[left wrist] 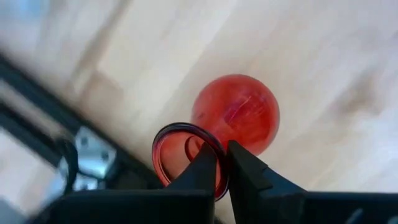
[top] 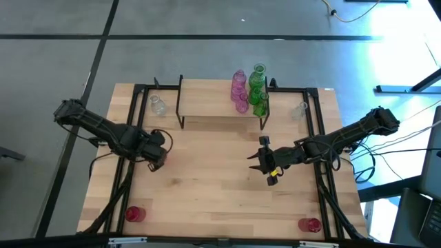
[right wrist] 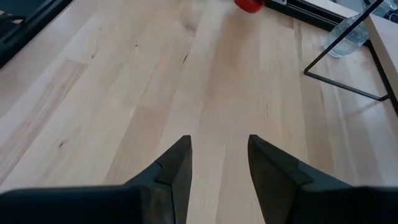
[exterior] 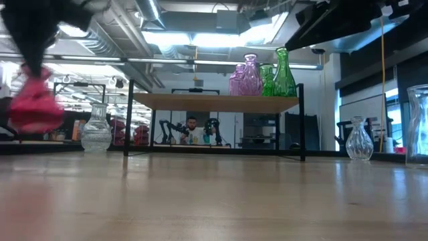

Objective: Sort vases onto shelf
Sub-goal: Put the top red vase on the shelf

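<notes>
High view, from the left: the left gripper [top: 157,157] hangs over the table's [top: 207,186] left-middle, clamped on a red vase [top: 156,164]. The left wrist view shows its fingers [left wrist: 205,174] pinching the rim of that red vase [left wrist: 233,121], seen from above with bare wood beneath; whether the vase touches the table I cannot tell. A clear vase [top: 158,105] stands at the far-left corner, and a second red vase [top: 135,214] at the near-left corner.

The shelf [top: 207,100] sits at the far middle of the table. On its right end stand the pink vases [top: 239,89] and, just beside them on the right, the green vases [top: 258,89].

Right of centre, the right gripper [top: 264,164] hovers high over the table with its jaws parted and nothing between them; the right wrist view shows both fingers [right wrist: 177,165] spread over bare wood.

Another clear vase [top: 300,110] stands at the far right, off the shelf, and a third red vase [top: 312,224] at the near-right corner.
</notes>
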